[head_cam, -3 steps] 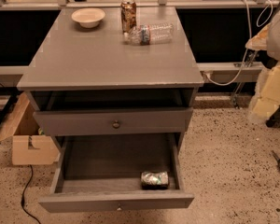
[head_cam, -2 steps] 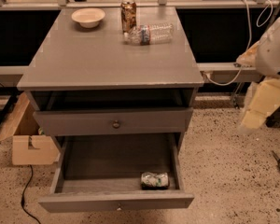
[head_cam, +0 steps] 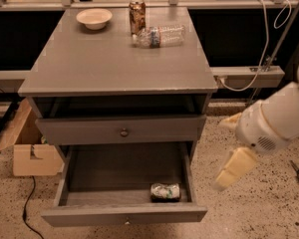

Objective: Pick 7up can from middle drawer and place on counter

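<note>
Dim, warm light from above: counter (head_cam: 114, 63) top evenly lit with a pale front-edge sheen, middle drawer (head_cam: 124, 214) interior shadowed. Gripper (head_cam: 228, 148) right of the drawer, its 2 fingers apart, catches the brightest light.

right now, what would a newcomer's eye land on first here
The pulled-out drawer with a small dented can lying at its front right. Beside it on the right hangs the robot's white arm with its pale claw open. A bowl, a tall can and a tipped bottle sit at the counter's back.
</note>
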Motion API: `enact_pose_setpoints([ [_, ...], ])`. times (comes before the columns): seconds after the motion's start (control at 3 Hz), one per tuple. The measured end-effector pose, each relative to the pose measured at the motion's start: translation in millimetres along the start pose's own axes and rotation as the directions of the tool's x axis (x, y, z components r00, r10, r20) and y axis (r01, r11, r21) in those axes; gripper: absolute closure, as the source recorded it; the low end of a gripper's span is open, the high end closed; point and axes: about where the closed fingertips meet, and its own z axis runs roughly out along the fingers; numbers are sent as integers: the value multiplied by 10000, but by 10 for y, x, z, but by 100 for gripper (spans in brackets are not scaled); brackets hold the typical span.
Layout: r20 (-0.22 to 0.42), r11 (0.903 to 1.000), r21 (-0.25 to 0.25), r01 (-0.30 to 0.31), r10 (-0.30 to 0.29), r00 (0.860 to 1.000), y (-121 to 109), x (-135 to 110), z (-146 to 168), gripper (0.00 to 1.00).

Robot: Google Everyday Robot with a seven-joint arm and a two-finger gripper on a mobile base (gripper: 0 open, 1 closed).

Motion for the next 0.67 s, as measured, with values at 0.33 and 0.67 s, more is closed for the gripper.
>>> enact_pose_setpoints([
  [0.33,1204,9879,-763,-1353,1438,9823,136,237,878,0],
  [0.67,1180,9883,-771,-1318,1403,9831,141,231,862,0],
])
